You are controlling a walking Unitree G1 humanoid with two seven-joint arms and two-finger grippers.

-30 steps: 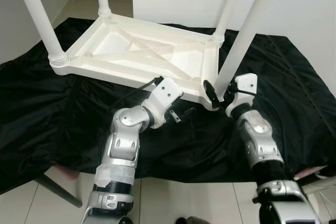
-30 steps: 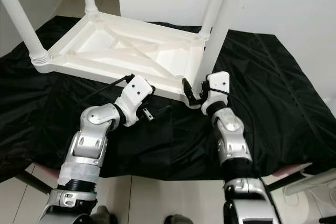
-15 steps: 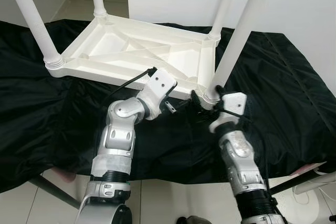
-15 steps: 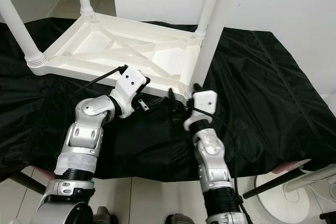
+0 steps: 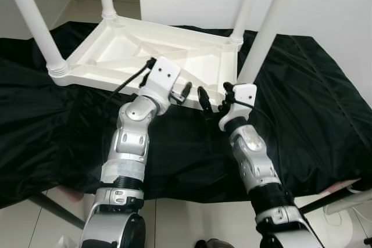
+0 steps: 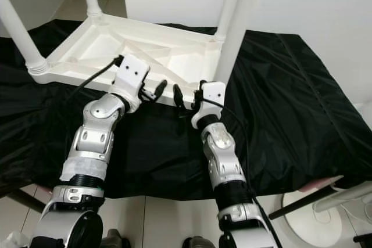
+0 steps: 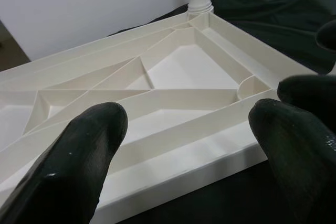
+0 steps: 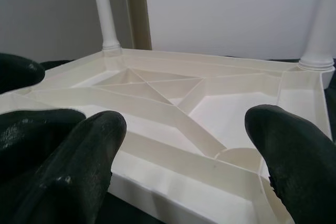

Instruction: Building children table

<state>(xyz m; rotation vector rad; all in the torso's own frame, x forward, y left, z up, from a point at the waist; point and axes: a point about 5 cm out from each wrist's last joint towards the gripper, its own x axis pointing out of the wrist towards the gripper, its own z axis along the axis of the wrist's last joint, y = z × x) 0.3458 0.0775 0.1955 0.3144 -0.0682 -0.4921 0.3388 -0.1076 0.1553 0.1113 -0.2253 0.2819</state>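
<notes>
- Because the white table (image 5: 157, 56) lies upside down on the black cloth (image 5: 302, 114), its long near edge runs sideways just past the tips of both sets of fingers.
- The table's long side goes across, from the left gripper's side to the right gripper's side, and its legs (image 5: 36, 24) stick straight up.
- The left gripper (image 5: 185, 92) sits right at the near edge, with its fingers spread wide and nothing held between them.
- The right gripper (image 5: 210, 98) is just beside it at the same edge, close to the near corner where one leg (image 5: 264, 30) stands. Its fingers are also spread wide and hold nothing.
- Both are about as near to the edge as each other. In the wrist views the rim lies across the gap between the black fingers (image 7: 79, 166), so I think a short push forward would put the rim between them.
- The underside is split by ribs into open pockets (image 8: 231, 114), and every pocket I can see has nothing in it.
- The cloth spreads out around the table on all sides.
</notes>
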